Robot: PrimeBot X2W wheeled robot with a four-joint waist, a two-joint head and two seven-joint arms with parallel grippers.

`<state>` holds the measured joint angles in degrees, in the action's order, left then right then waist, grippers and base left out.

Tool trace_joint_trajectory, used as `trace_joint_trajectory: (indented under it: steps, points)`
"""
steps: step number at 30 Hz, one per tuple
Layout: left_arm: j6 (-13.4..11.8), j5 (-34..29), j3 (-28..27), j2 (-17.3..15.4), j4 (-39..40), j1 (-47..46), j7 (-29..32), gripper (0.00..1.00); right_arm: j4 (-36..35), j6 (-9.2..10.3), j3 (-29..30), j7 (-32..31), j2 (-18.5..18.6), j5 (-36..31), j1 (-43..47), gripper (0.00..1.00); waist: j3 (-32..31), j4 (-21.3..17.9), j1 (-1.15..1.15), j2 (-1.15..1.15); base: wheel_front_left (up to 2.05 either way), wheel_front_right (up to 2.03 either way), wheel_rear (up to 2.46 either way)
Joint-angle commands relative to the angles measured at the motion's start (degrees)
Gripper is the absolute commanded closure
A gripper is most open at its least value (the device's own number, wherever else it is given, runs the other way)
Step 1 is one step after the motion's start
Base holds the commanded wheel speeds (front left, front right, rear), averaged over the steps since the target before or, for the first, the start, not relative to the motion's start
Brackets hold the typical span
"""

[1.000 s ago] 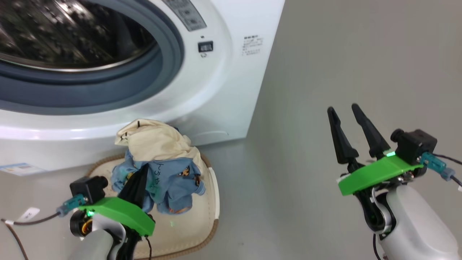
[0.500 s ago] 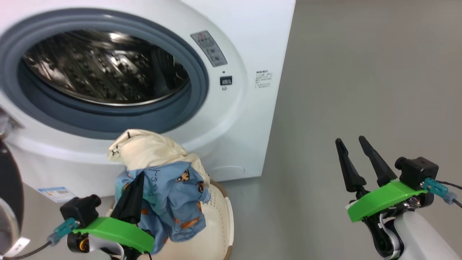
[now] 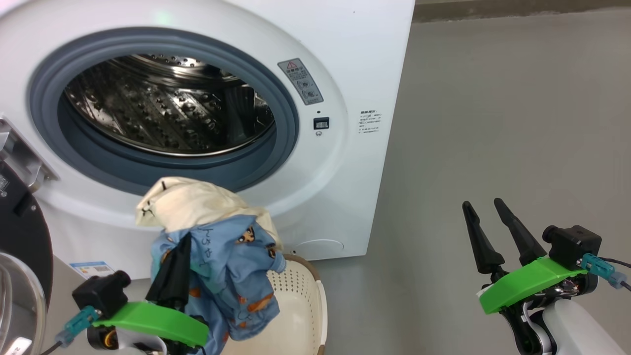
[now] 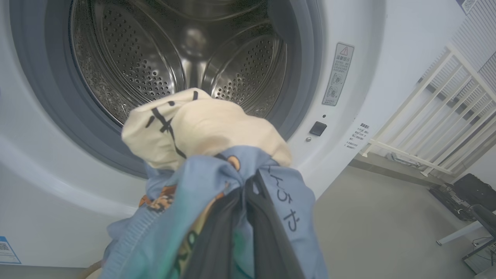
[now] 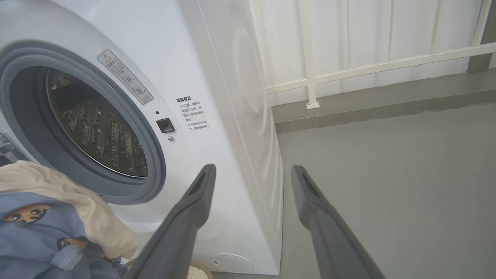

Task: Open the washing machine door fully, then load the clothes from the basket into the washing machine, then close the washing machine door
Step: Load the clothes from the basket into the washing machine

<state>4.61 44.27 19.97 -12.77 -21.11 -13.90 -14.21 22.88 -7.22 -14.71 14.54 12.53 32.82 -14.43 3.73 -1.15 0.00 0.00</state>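
Observation:
The white washing machine (image 3: 345, 59) stands with its steel drum (image 3: 167, 118) exposed. Its door (image 3: 19, 256) hangs swung open at the far left, black rim and glass showing. My left gripper (image 3: 185, 241) is shut on the clothes (image 3: 222, 266), a blue bear-print bundle with a cream piece (image 3: 192, 202) on top, held above the cream basket (image 3: 300, 301) in front of the drum's lower rim. In the left wrist view the clothes (image 4: 201, 155) bunch around the fingers (image 4: 263, 232), facing the drum (image 4: 182, 50). My right gripper (image 3: 485, 207) stands open and empty over the floor to the right.
Grey floor (image 3: 493, 123) stretches right of the machine. A white railing (image 5: 348, 69) and wall stand behind it. A blue label (image 3: 91, 268) sits low on the machine's front. A dark stand (image 4: 472, 201) is at the far right of the left wrist view.
The head camera has tilted up, bringing the whole drum opening and the door's edge into view. The left gripper has lifted the clothes up out of the basket. The right gripper stays open.

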Motion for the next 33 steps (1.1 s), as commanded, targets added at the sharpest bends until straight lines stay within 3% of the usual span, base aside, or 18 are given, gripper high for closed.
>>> trace_joint_trajectory:
  steps: [1,16,33]
  points:
    - [-0.55,-0.33,-2.53,-1.6,2.03,-2.29,-0.61,1.0,-1.32,-0.26,-1.16,0.46,0.76,1.09,-0.1,0.0,0.53,0.2,0.0,0.0,0.0,0.0,0.0]
    - [-0.76,0.21,-5.29,-3.36,-0.86,-12.85,-0.33,1.0,-1.46,-0.26,-1.6,0.46,1.6,0.79,-1.82,0.0,3.94,-1.88,0.0,0.0,0.0,0.0,0.0]
    - [2.28,-0.76,-4.78,-5.59,-23.39,-38.94,0.08,1.0,-4.08,-0.26,-0.52,0.46,1.88,-1.46,-6.96,0.0,19.01,-6.99,0.0,0.0,0.0,0.0,0.0]
